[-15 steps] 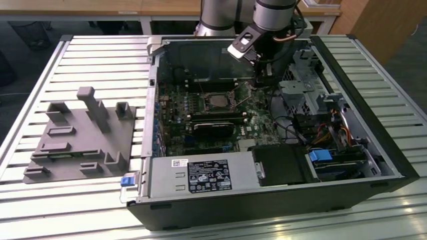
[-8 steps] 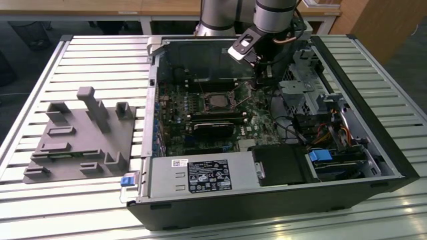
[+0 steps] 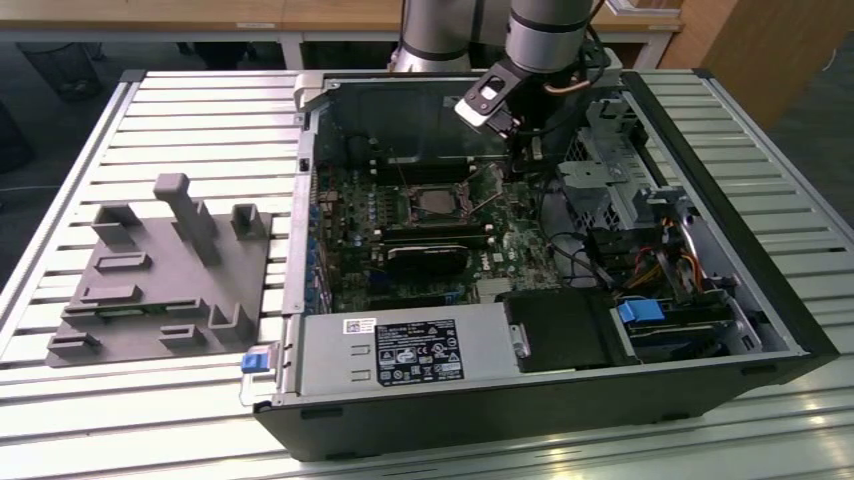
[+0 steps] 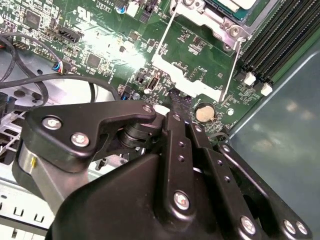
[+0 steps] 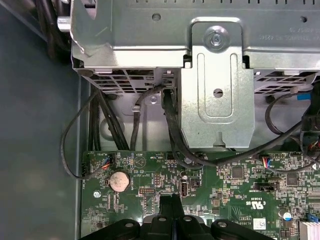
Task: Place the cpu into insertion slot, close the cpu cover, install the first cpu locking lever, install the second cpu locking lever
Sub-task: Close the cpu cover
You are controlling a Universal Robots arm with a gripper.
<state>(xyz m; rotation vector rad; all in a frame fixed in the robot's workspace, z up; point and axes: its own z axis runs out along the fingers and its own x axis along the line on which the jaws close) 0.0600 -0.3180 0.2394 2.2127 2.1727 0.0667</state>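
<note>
tool (image 4: 175,100) closed, at edge of open cpu cover (image 4: 185,75)

My fingers (image 4: 176,131) black. Board (image 4: 100,45) under my fingertips green, white print. Coin battery (image 4: 204,113) beside them silver. Cables (image 5: 169,122) beyond them black.

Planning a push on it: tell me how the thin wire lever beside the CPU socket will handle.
The wire lever looks like thin metal rod: probably light and springy, not floppy. Its smooth round surface may slip off the gripper. Slender, it could bend if shoved sideways.
</note>
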